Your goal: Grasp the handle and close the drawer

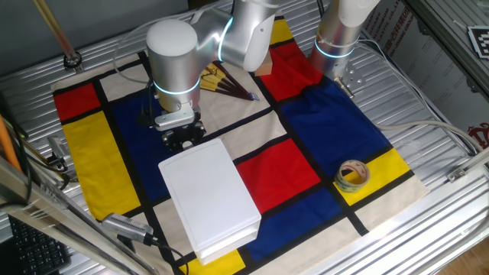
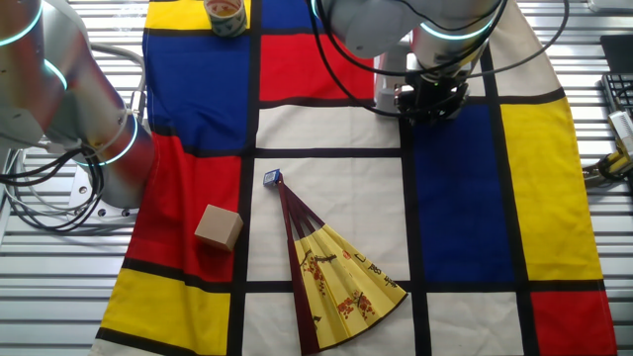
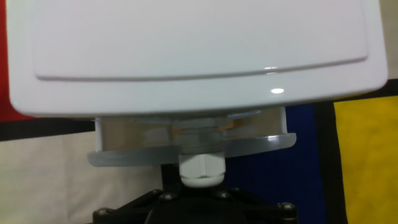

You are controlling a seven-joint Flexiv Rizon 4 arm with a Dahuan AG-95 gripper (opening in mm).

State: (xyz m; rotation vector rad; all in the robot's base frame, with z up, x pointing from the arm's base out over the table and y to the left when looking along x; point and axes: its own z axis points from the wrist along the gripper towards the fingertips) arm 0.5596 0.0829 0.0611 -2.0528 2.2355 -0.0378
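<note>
A flat white box (image 1: 210, 195) lies on the checked cloth, and it fills the top of the hand view (image 3: 193, 56). The drawer (image 3: 124, 155) sticks out a short way from the box's end that faces the arm, showing a narrow rim. The handle (image 3: 200, 171), a small white knob, juts from that rim. My black gripper (image 3: 198, 190) sits right at the knob, with dark fingers close on both its sides, and appears shut on it. In one fixed view the gripper (image 1: 182, 137) stands at the box's far end. In the other fixed view the gripper (image 2: 430, 99) hides the handle.
An open yellow fan (image 2: 336, 277) and a tan wooden cube (image 2: 219, 226) lie beyond the arm. A tape roll (image 1: 352, 175) sits on the yellow patch to the right. A second robot's base (image 1: 340, 30) stands at the cloth's far edge.
</note>
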